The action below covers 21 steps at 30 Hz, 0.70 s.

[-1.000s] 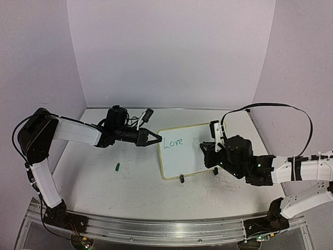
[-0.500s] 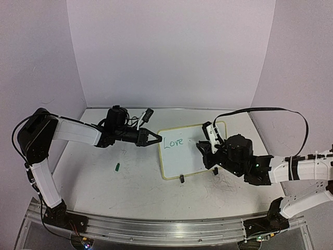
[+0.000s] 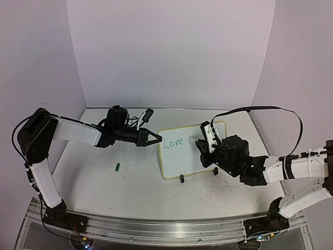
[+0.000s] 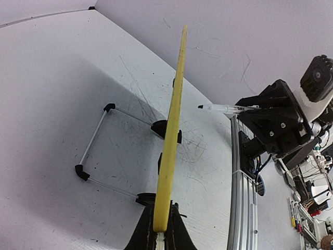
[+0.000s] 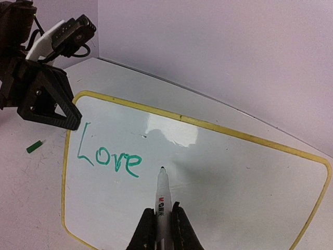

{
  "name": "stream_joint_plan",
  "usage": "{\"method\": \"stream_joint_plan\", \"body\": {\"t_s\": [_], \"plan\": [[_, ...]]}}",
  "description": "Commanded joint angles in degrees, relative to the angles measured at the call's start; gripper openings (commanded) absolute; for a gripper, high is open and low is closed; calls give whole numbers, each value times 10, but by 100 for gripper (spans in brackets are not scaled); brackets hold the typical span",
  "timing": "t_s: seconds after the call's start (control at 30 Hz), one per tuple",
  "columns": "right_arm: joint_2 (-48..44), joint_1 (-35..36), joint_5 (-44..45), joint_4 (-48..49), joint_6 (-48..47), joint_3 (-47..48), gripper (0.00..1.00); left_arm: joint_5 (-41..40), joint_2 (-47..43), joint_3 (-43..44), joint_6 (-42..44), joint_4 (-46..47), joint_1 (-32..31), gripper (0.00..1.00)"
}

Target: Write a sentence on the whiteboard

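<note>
The whiteboard [image 3: 190, 153] stands tilted on the table, yellow-framed, with "Love" [image 3: 173, 141] in green at its upper left. My left gripper [image 3: 157, 138] is shut on its left edge; in the left wrist view the frame [image 4: 171, 130] runs edge-on out of the jaws [image 4: 161, 229]. My right gripper [image 5: 162, 221] is shut on a white marker [image 5: 162, 198], whose tip is just right of the word on the whiteboard [image 5: 223, 172]. From the left wrist the marker [image 4: 223, 108] hangs a little off the board's face. The right gripper [image 3: 204, 141] hovers over the board's middle.
A small green cap [image 3: 118, 166] lies on the table left of the board and also shows in the right wrist view [image 5: 34, 147]. Two black clip feet [image 3: 181, 179] hold the board's near edge, and a wire stand [image 4: 99, 140] props it behind. Walls close in on three sides.
My right arm has carried the marker leftward over the board, closer to the word. The left arm and the board have stayed still.
</note>
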Motion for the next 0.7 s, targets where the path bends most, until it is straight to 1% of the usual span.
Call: {"method": "stream_joint_plan", "body": {"t_s": [0.0, 0.33, 0.67], "plan": [[14, -4, 18, 19, -3, 18, 0, -31, -6, 11, 14, -27, -5, 0], [42, -8, 5, 20, -4, 36, 0, -28, -6, 13, 15, -27, -5, 0], [50, -8, 10, 33, -5, 40, 0, -28, -8, 12, 15, -27, -6, 0]]}}
